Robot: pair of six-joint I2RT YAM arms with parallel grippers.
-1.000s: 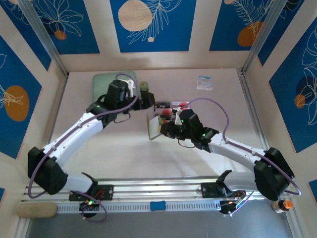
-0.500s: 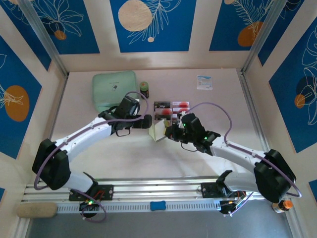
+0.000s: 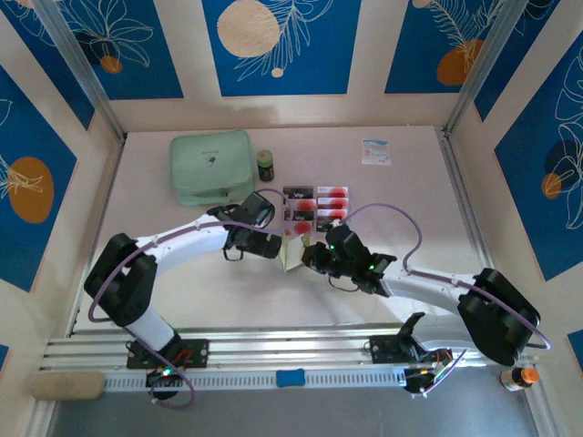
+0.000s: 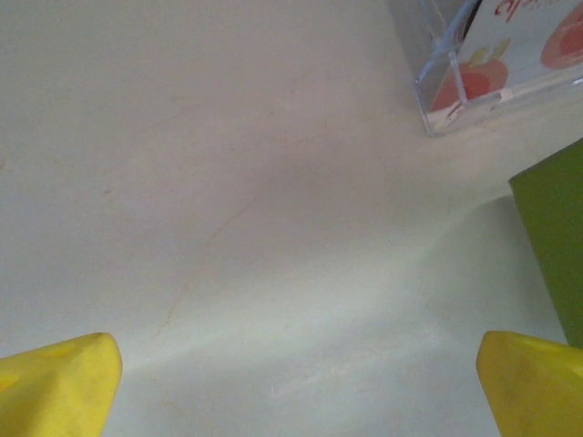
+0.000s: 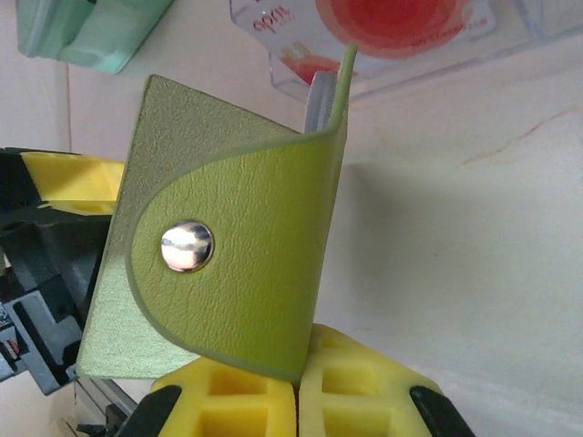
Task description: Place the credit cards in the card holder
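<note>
The small olive-green fold-over card holder (image 5: 228,264), closed by a rounded tab with a silver snap, is being held on edge above the pale table (image 3: 228,291). One edge of it is being clamped between the yellow pads of the right gripper (image 5: 296,401). A greyish sleeve edge is being shown at its top. The left gripper (image 4: 296,382) is being held wide apart just beside the holder, bare table being seen between its yellow fingertips (image 4: 55,382). The white credit cards (image 3: 326,202) with red circles are being carried in a clear plastic tray (image 4: 437,91) just beyond the holder. A large mint-green zip case (image 3: 211,166) and a small dark jar (image 3: 265,164) are being seen farther back.
</note>
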